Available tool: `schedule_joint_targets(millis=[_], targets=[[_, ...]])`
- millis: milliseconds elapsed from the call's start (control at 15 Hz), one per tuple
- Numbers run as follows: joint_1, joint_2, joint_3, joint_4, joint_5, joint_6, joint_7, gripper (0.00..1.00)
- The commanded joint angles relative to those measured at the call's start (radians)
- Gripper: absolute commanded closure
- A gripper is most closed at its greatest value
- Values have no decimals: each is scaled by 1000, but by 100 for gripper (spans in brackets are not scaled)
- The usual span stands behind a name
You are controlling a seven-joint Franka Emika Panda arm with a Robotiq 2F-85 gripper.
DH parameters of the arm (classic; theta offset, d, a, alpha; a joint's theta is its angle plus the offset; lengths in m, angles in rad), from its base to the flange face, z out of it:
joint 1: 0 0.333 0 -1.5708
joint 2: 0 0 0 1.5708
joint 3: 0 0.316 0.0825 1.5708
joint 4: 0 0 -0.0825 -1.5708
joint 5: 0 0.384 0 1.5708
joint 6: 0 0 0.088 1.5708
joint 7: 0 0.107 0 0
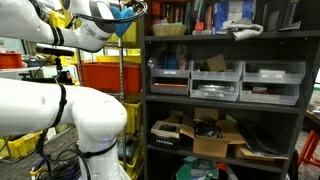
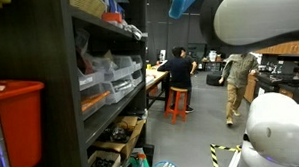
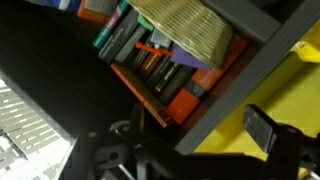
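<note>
On the end effector [image 1: 119,13], a blue thing [image 1: 124,24] sits high up, just beside the top corner of the dark shelf rack [image 1: 146,60]. The fingers are apart. It looks like a move with nothing held. Moving inward calls for clearing the rack's post and the woven basket [image 3: 190,25]; open room lies over the aisle [image 2: 191,132].

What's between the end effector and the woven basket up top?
Between end effector and basket: only the rack's black corner post, in an exterior view.
</note>
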Motion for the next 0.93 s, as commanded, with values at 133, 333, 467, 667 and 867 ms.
schedule_joint_targets(millis=[133,333,467,667,867], targets=[[-25,-12,26,62,-48,-335,32,0],[49,29,-10,123,-38,-512,24,0],[111,47,-36,163,-24,-584,15,0],[179,68,-58,195,-26,-567,-1,0],[215,86,-73,209,-29,-506,0,0]])
